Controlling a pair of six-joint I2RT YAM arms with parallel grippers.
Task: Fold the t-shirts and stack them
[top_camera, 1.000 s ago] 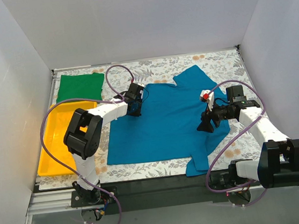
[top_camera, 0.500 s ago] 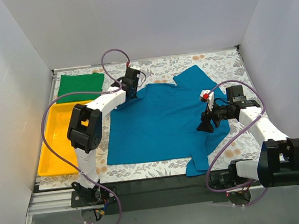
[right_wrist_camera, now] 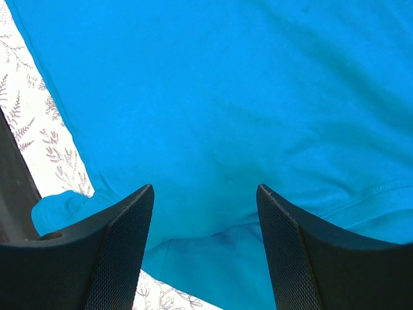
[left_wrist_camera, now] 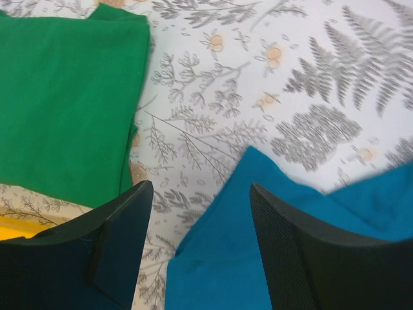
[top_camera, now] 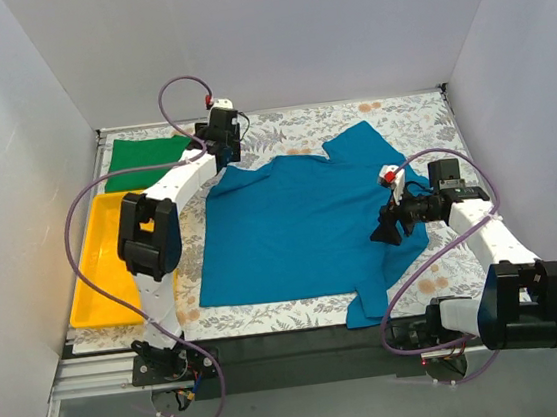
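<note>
Left gripper (left_wrist_camera: pixel 200 192) has parted, releasing the blue shirt (top_camera: pixel 301 231) sleeve (left_wrist_camera: pixel 213 258) spread flat, ready for folding; right gripper (right_wrist_camera: pixel 205 194) jaws stand apart.

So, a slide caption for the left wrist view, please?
Open left gripper above a corner of the teal t-shirt, folded green t-shirt beside.

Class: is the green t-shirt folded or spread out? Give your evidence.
Folded. The green t-shirt lies as a compact rectangle, no sleeves showing, beside the spread teal-blue t-shirt.
</note>
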